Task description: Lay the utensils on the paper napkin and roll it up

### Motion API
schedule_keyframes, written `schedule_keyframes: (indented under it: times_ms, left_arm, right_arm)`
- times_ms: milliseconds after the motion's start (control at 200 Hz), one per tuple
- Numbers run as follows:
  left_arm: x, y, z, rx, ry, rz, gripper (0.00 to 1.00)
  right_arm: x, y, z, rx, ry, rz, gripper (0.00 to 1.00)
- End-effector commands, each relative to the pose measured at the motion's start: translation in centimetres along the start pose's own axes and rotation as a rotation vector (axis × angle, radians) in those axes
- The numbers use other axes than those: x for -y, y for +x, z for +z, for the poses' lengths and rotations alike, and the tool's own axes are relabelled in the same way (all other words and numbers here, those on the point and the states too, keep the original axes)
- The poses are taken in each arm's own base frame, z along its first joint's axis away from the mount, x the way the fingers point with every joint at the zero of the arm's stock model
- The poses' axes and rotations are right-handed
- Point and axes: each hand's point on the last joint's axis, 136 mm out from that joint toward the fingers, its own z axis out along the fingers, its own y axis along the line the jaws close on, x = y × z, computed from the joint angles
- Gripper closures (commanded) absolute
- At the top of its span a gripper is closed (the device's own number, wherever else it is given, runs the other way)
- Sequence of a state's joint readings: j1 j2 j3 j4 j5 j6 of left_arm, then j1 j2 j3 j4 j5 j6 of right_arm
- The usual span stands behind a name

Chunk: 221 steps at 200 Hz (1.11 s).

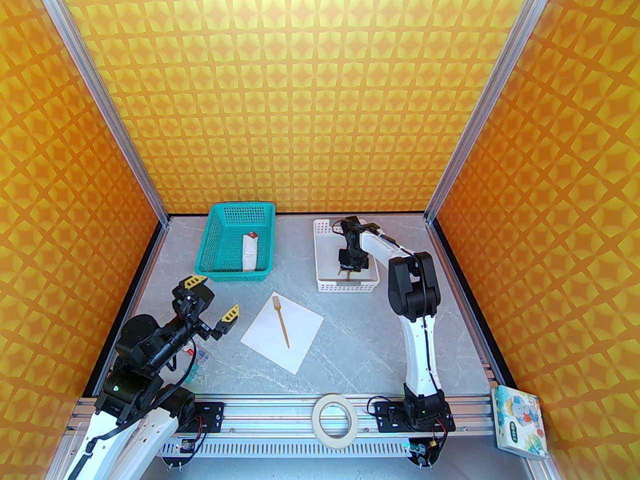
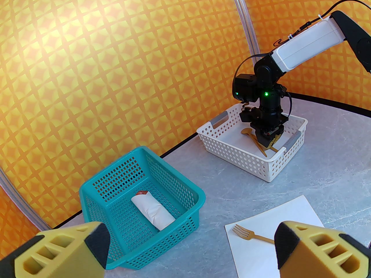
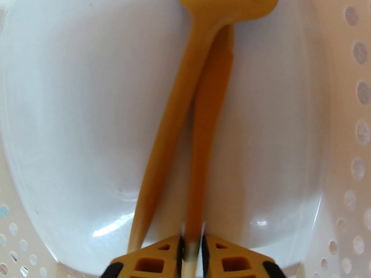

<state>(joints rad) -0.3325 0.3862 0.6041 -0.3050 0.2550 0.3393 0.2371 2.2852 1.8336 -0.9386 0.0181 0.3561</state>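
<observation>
The fork [image 1: 281,320] lies diagonally on the napkin [image 1: 305,333], mid-counter [image 1: 360,348], with paper free on both sides of it. The other utensils are in the white basket [image 1: 346,286] at the back right. There we see the spoon [image 3: 174,120] lying with its bowl over the head of a second utensil [image 3: 207,132], so we cannot tell what kind it is.

The right tool [image 3: 191,250] has narrowed to a slit and pinches that second utensil near the handle's end. The spoon's handle runs just outside its left pad.

We judge this a pickup best done slowly. A straight, gentle lift should let the spoon slide off rather than ride along. Held so near its end, the piece may droop or swivel, so firm pressure matters. It should then go down alongside the fork, parallel to it, to make rolling easier.

The left tool [image 1: 213,298] hangs wide open and empty just left of the napkin. The teal basket [image 1: 215,248] behind it holds a white roll [image 1: 250,253].
</observation>
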Motion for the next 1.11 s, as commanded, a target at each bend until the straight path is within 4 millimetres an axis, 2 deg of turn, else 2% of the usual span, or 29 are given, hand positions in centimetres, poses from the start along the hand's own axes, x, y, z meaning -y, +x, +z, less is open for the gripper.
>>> schedule_keyframes:
  times_ms: [0, 220, 800, 1100]
  left_arm:
    - [0.1, -0.5, -0.3, 0.002, 0.011, 0.012, 0.01]
    - [0.0, -0.5, -0.4, 0.002, 0.01, 0.011, 0.01]
    - [-0.2, -1.4, -0.3, 0.036, 0.0, -0.009, 0.01]
    - [-0.3, -1.7, -0.4, 0.042, -0.003, -0.012, 0.01]
  right_arm:
    - [0.1, 2.0, 1.7, -0.093, -0.003, -0.01, 0.82]
    - [-0.2, 1.4, 1.1, -0.048, -0.021, 0.01, 0.83]
    - [-0.4, -1.4, -5.0, 0.121, -0.043, 0.008, 0.84]
    - [-0.1, -1.8, -7.9, 0.176, -0.04, 0.001, 0.84]
